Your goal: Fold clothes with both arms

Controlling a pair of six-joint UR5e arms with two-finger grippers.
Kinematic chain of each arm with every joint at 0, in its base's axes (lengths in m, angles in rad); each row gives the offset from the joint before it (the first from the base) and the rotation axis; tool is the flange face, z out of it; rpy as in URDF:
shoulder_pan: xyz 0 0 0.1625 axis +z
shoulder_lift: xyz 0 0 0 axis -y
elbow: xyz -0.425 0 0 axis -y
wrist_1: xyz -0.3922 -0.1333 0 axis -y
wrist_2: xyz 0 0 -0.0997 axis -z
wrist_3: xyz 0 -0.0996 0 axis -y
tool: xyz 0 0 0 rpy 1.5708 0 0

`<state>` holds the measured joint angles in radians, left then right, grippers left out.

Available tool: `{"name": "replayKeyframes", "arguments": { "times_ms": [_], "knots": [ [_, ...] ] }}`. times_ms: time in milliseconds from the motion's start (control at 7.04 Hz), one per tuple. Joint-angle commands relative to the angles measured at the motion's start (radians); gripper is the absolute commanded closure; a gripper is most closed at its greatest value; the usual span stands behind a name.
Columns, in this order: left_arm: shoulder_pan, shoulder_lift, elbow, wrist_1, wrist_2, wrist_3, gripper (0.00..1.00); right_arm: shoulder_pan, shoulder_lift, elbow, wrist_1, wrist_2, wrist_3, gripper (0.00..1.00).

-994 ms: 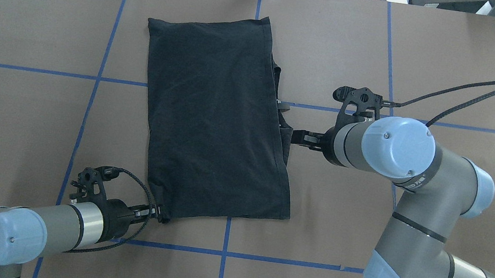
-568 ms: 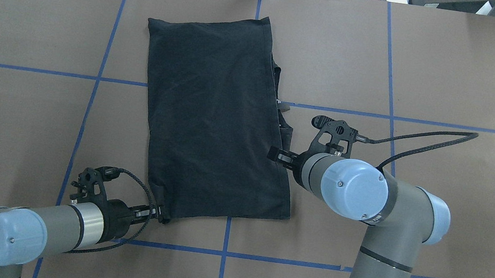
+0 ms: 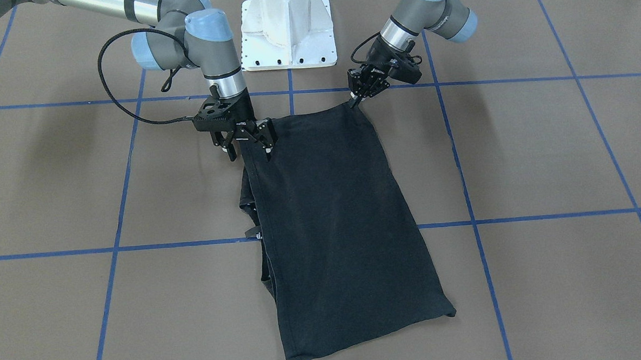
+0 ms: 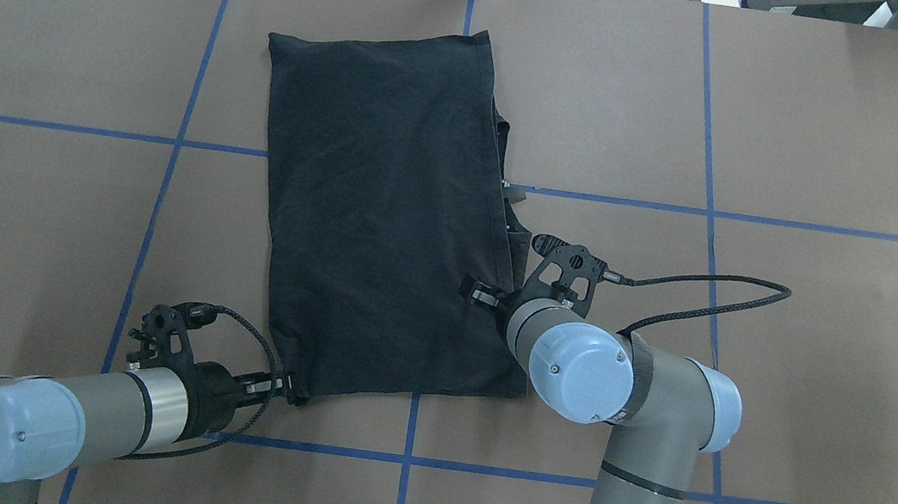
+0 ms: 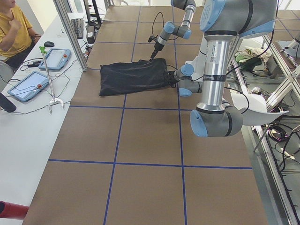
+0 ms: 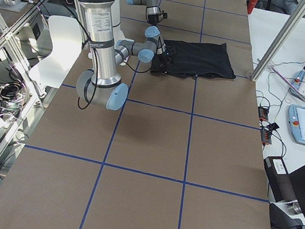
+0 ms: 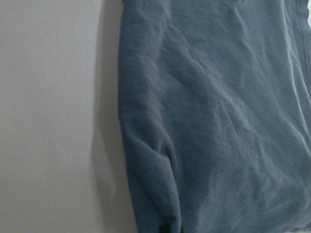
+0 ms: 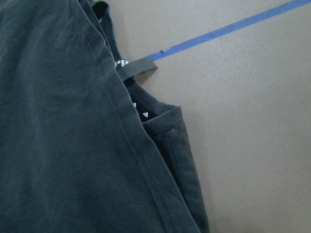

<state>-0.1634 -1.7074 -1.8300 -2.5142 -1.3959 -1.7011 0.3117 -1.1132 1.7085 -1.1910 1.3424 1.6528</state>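
The black T-shirt (image 4: 393,219) lies folded lengthwise on the brown table, plain side up; it also shows in the front view (image 3: 339,228). Its collar and label (image 8: 138,68) stick out along its right edge. My left gripper (image 4: 290,392) is shut on the shirt's near left corner, also seen in the front view (image 3: 356,99). My right gripper (image 3: 250,148) is open and empty, its fingers spread over the shirt's right edge close to the near right corner. In the overhead view the right gripper (image 4: 486,299) is partly hidden by its own wrist.
The white pedestal base (image 3: 288,30) stands at the table's near edge between the arms. The right arm's black cable (image 4: 713,291) loops out over the table to the right. Blue tape lines (image 4: 595,197) grid the table. An operator (image 5: 14,28) sits at the far side table.
My right arm has swung back toward the robot along the shirt's right edge, from mid-edge to near the near corner, and now reaches over the cloth. The left arm and shirt have not moved.
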Motion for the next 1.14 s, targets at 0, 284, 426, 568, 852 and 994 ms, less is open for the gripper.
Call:
{"name": "replayKeyframes", "arguments": {
  "times_ms": [0,284,426,568,852,994],
  "knots": [
    [0.001,0.000,0.000,-0.002,0.000,0.000,1.00,-0.017,-0.005,-0.009,0.004,-0.017,0.002,0.20],
    [0.001,0.000,0.000,-0.002,0.000,0.000,1.00,-0.020,-0.002,-0.018,0.004,-0.029,0.002,0.28],
    [-0.001,0.000,0.000,-0.002,0.000,0.000,1.00,-0.022,-0.002,-0.018,0.005,-0.029,0.002,0.30],
    [-0.001,0.000,0.000,-0.002,0.000,0.000,1.00,-0.022,0.001,-0.018,0.004,-0.029,0.002,0.34],
    [-0.001,0.000,0.000,-0.002,0.000,0.000,1.00,-0.022,0.006,-0.020,0.005,-0.029,0.004,0.58],
    [-0.001,0.000,-0.002,-0.002,0.000,0.000,1.00,-0.022,0.004,-0.020,0.005,-0.029,0.004,0.63]
  ]
}}
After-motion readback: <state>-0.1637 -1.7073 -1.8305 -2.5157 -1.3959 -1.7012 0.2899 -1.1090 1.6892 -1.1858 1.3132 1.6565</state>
